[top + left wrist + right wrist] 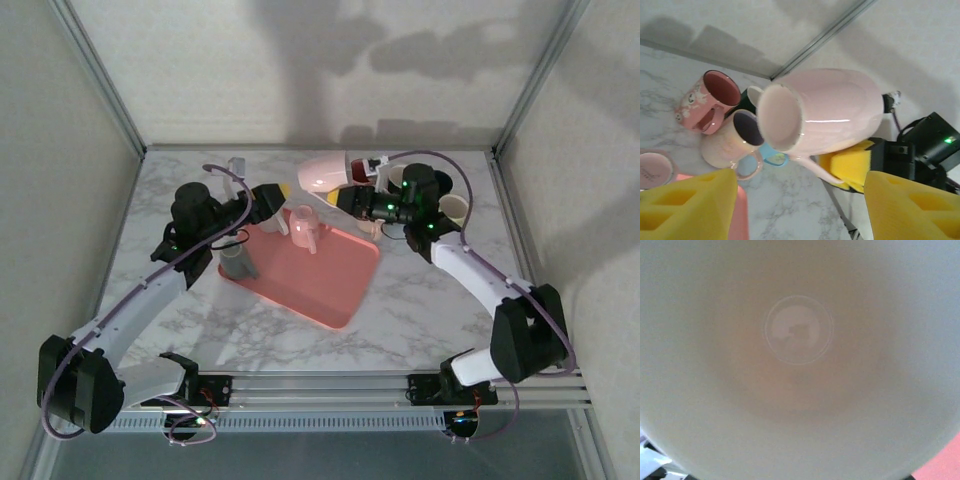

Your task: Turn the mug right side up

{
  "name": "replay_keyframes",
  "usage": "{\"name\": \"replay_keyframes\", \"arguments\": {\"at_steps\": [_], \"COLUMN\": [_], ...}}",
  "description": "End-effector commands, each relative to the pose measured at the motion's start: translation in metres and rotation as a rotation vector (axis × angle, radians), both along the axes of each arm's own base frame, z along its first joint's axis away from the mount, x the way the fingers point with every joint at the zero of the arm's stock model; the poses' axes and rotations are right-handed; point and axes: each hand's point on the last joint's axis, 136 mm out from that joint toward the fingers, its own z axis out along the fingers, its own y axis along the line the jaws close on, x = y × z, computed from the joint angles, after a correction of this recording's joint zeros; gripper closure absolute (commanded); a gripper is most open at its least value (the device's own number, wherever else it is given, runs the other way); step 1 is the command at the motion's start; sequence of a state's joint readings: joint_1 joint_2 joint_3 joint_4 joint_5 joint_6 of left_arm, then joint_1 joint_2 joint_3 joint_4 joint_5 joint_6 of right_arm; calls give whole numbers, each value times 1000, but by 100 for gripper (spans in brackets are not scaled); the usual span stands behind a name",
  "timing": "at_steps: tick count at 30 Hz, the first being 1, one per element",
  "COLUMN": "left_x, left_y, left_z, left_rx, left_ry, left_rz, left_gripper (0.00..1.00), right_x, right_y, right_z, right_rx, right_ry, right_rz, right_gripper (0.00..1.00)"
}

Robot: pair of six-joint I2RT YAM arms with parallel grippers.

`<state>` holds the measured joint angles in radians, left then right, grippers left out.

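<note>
Ahead of the right end effector (pixel 360 183), mug (pixel 322 175) half-turned.
Pinched there, aloft and sideways; left end effector (pixel 278 200), spread and empty, hovers just beside. Uprighting and setting down likely remain.

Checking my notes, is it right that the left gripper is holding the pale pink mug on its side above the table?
Not quite: the right gripper holds the pale pink mug on its side above the table, as the top view shows. The left gripper is open and holds nothing.
</note>
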<state>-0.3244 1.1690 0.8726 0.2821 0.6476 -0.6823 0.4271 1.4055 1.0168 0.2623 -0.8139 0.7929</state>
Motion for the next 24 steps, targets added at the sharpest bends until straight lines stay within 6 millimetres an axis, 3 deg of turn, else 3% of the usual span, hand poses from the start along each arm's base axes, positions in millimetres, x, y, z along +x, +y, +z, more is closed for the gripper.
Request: {"name": "replay_keyframes", "arguments": {"at_steps": [1,15,24], "left_x": [-2,2,4], "left_y": [9,18,17], "left_z": [3,-14,-16], "left_rx": [54,166,167], "left_ry": [-26,-7,0], "left_rz": [23,53,49], "left_gripper": [32,31,31], "right_x": [-14,-52,-67], "right_y": [-20,-104,-151], "right_z": [5,-63,-115], "right_rx": [-83,-587,-837], "right_ry": [-90,8,209], "right_rz": [-18,-179,-316], "right_gripper": [100,100,100]}}
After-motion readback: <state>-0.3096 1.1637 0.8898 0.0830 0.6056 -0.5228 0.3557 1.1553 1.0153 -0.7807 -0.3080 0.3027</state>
